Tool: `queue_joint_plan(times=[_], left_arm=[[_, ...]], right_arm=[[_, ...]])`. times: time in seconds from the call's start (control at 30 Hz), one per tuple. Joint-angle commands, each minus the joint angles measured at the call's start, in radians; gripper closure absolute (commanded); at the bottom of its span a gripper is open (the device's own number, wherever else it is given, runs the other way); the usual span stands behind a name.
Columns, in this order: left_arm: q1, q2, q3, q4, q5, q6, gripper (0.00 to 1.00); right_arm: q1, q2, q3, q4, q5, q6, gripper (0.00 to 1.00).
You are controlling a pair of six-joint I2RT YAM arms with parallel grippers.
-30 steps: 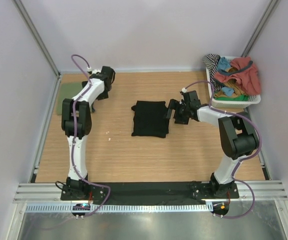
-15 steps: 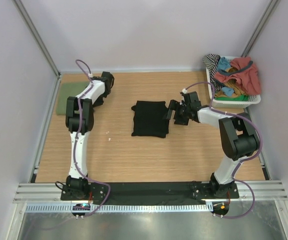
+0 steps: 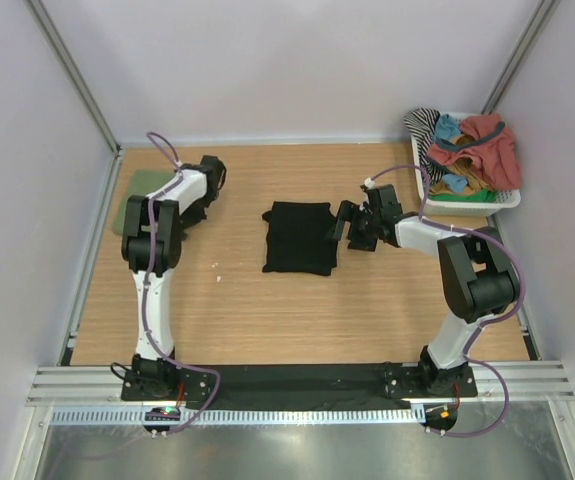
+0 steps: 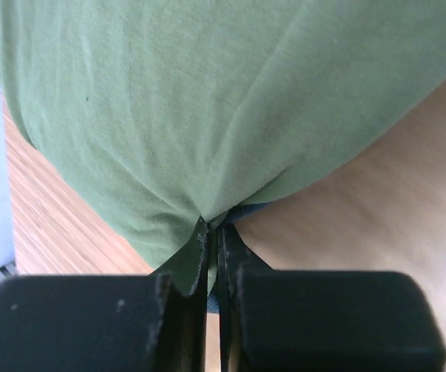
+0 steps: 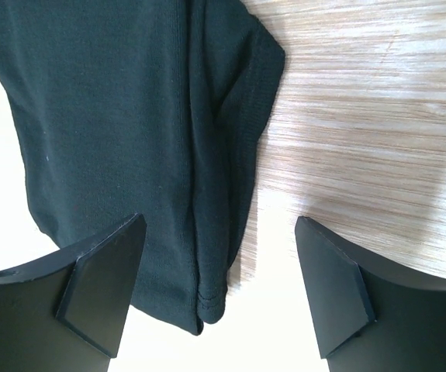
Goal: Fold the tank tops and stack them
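The olive green tank top (image 3: 135, 196) lies at the far-left corner of the table (image 3: 267, 310). The left gripper (image 4: 211, 232) is pinched tight on its right-hand edge, the cloth puckering into the jaws. The black tank top (image 3: 300, 237) lies folded mid-table, well apart to the right, its long axis running near to far. The right gripper (image 5: 219, 283) hangs spread wide over its right edge, holding nothing.

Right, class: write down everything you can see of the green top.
The green top is soft olive cloth, lying at the table's far left corner, partly under the left arm. The left claw is shut on its edge, pinching it into a peak with creases fanning out. A sliver of dark blue-grey trim shows at the pinch.
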Motion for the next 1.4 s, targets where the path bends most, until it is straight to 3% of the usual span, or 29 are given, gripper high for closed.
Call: queue_joint_plan(times=[0.0,0.1,0.27,0.4,0.5,0.67,0.83,1.13,1.37], left_arm=[[-0.071,-0.109,-0.086,0.031,0.085,-0.056,1.0],[-0.175,-0.19,-0.164,0.06,0.132,-0.084,1.0],[-0.259,-0.33,-0.282,0.142,0.281,-0.156,1.0],[-0.309,-0.367,-0.35,0.165,0.344,-0.242,0.92],[-0.353,-0.37,-0.369,0.188,0.375,-0.279,0.6],[-0.41,-0.379,-0.352,0.183,0.393,-0.288,0.38],[-0.433,-0.425,-0.349,0.2,0.433,-0.287,0.34],[-0.427,-0.348,-0.304,0.3,0.501,-0.3,0.28],[-0.415,-0.419,-0.365,0.294,0.363,-0.334,0.28]], right_arm=[[0.006,-0.04,-0.013,0.043,0.001,-0.005,0.16],[0.004,-0.04,-0.027,0.051,0.01,-0.007,0.16],[0.004,-0.032,-0.032,0.058,0.01,-0.005,0.16],[0.006,-0.03,-0.039,0.069,0.009,-0.004,0.15],[0.004,-0.027,-0.044,0.075,0.01,-0.002,0.15],[0.004,-0.03,-0.045,0.08,0.019,-0.002,0.15],[0.004,-0.024,-0.05,0.089,0.012,0.007,0.18],[0.006,0.049,-0.038,0.143,-0.018,0.039,0.23],[0.012,0.066,-0.028,0.138,0.019,0.042,0.3]])
